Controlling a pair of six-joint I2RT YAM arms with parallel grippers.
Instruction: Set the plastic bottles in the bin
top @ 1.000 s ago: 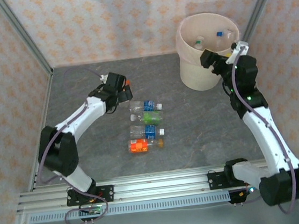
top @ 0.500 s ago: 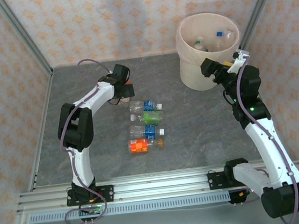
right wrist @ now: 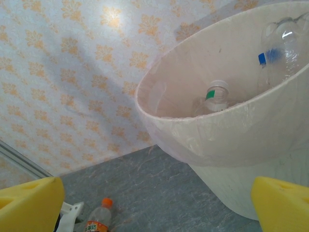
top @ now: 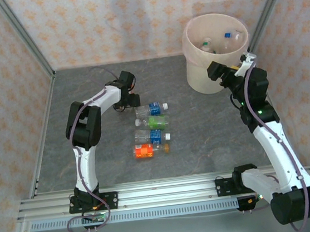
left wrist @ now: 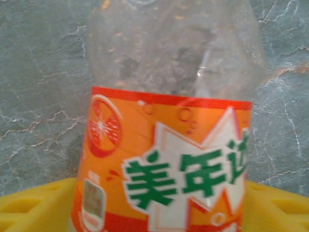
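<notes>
Plastic bottles (top: 153, 136) from above: four lie mid-counter (top: 203, 144), long axes left-right, caps to the right, and more sit in the bin (top: 202, 80) at far right. The left gripper (top: 129, 101) is low just left of them; the right gripper (top: 215, 70) hovers by the bin's near wall.

Left wrist: an orange-labelled bottle (left wrist: 164, 159) runs straight up the frame between wide-set yellow pads (left wrist: 34, 208) — gripped or not, I cannot tell.

Right wrist: the right gripper (right wrist: 157, 203) gapes wide, holding nothing, facing the bin (right wrist: 231, 130) — two bottles stand inside.
</notes>
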